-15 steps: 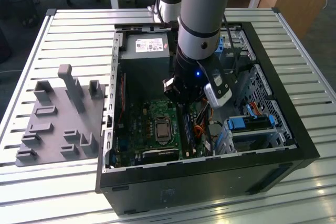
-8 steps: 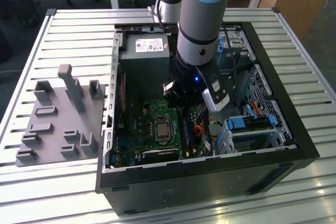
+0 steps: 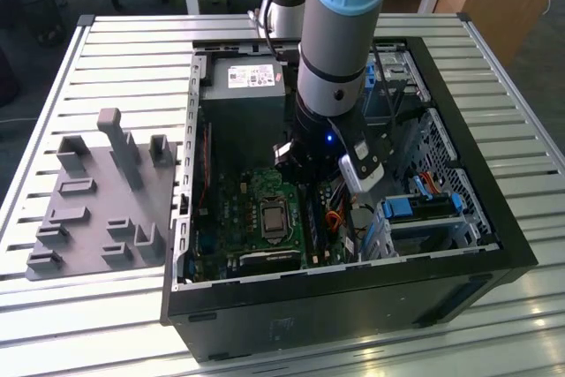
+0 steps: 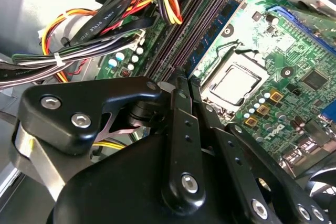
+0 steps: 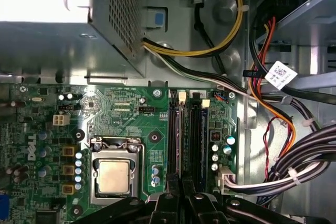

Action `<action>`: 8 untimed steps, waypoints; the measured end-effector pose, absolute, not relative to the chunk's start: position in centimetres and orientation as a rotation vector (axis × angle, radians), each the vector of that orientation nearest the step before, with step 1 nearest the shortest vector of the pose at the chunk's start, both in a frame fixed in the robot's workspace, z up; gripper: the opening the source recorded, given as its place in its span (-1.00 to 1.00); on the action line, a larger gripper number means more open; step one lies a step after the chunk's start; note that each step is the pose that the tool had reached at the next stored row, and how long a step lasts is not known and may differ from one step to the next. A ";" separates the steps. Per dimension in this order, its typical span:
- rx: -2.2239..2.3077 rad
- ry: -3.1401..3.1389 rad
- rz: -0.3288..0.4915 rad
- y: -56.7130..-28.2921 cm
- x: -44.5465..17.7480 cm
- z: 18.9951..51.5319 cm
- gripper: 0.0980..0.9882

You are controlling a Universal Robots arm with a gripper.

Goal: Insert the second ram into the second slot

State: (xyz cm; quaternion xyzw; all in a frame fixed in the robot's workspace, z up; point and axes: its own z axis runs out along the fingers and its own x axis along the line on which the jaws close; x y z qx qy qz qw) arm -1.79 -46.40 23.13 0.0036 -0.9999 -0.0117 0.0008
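The gripper (image 5: 181, 190) has its fingers drawn together, seemingly pinching the second ram (image 5: 179, 140), which stands on edge in the slots at three o'clock from the processor socket (image 3: 272, 216) in the exterior view (light, stiff, brittle: hold its bare long edges).

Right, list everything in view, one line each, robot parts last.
Computer case: one, black, open on the slatted table.
Table: one, silver, slatted.
Main board: one, green, on the case floor.
Processor: one, silver, in its socket on the board.
Memory slots: long, dark, beside the processor socket.
Power supply box: one, grey, at the case's far end.
Cables: several, yellow, orange, red, black, along the case side.
Holder tray: one, grey, at the exterior view's left.
Arm: one, grey and light blue, reaching into the case.
Pincer: one, black, over the memory slots.
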 end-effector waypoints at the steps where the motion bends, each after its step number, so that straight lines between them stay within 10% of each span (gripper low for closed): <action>1: 0.010 -3.140 -0.038 -46.4 -1.8 23.1 -0.91; 8: -0.016 -3.140 -0.038 -46.4 -1.7 22.8 -0.91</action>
